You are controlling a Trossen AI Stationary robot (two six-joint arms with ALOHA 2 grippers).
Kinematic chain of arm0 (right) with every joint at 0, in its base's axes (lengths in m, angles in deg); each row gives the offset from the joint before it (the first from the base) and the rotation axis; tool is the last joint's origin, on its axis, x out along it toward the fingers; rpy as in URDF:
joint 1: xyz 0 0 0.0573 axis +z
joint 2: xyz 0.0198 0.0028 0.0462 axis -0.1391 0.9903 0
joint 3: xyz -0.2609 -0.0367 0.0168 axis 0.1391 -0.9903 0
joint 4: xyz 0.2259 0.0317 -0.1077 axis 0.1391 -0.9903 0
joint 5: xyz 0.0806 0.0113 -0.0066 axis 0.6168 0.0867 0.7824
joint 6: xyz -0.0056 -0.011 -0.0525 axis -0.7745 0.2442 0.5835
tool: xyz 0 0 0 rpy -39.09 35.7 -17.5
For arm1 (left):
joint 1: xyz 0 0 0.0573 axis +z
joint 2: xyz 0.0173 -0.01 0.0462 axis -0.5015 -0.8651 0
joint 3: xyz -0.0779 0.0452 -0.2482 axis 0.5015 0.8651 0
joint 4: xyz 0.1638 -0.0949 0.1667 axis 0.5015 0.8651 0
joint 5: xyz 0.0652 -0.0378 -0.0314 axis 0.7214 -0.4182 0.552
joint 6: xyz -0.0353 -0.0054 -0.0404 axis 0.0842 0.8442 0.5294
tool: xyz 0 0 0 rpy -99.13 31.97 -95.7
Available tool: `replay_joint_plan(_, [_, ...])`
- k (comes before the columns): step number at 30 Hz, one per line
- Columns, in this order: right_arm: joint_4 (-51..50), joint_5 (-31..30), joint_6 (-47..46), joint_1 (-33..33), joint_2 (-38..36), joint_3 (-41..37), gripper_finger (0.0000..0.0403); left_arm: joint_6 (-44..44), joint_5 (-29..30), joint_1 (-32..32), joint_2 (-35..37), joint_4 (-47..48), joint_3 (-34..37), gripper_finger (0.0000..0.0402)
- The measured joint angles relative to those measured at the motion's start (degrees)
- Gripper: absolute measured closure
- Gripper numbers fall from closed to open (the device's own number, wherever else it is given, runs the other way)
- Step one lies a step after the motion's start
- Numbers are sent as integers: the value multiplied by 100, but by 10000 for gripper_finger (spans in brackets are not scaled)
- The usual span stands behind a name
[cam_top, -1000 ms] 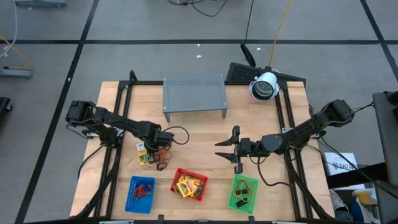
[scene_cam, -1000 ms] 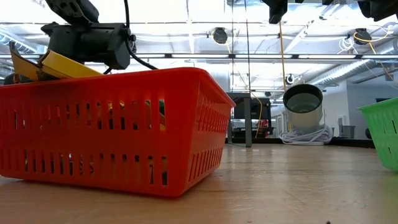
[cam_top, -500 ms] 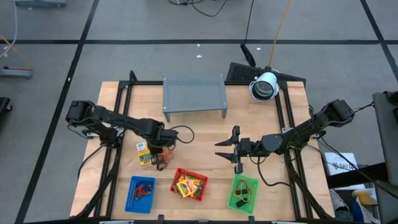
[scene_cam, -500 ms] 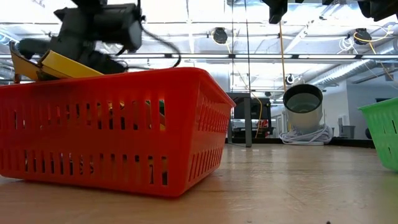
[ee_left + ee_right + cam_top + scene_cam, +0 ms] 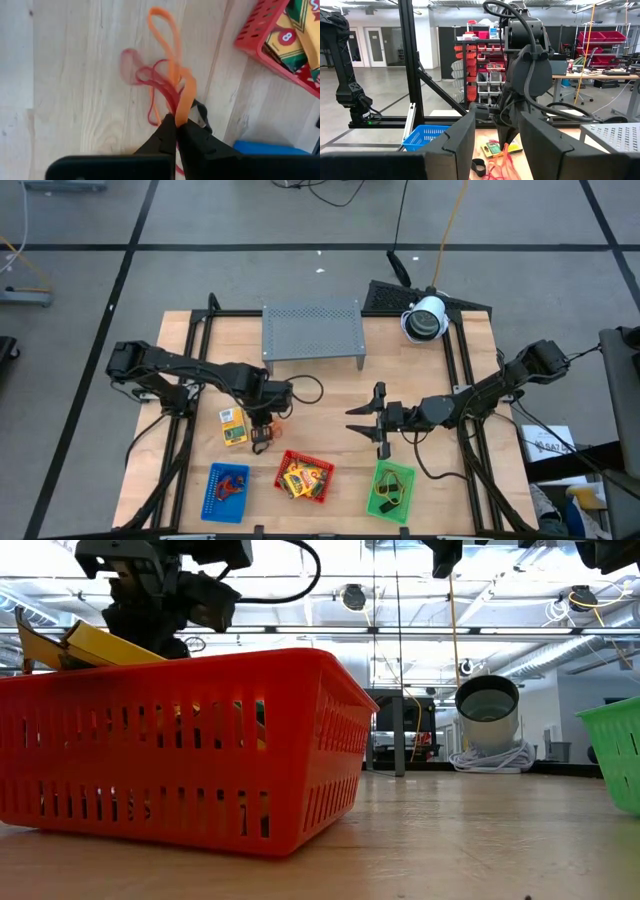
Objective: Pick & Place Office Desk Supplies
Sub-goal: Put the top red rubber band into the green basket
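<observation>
now left gripper (image 5: 176,121) nearer the red tray (image 5: 305,477), jaws pinching rubber bands (image 5: 172,80); right gripper (image 5: 366,422) unmoved, jaws part open

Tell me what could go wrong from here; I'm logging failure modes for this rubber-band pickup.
The left gripper is shut on a tangle of rubber bands, orange and red loops together. Loops that are only snagged, not pinched, might drop off on the way. The dangling loops could also catch the red tray's rim. A dark clip lies against the bands and might be dragged along.
</observation>
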Motion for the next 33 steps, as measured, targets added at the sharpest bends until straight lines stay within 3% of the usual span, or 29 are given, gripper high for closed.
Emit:
replay_joint_plan(11, [0, 0, -14, 0, 0, 0, 261, 203, -207, -56, 0, -382, 0, 364])
replay_joint_plan(26, [0, -2, -39, 0, 0, 0, 261, 230, 52, -87, 0, -432, 0, 271])
replay_joint_plan(33, [2, -1, -41, 0, 0, 0, 261, 298, 178, -167, 0, -419, 0, 257])
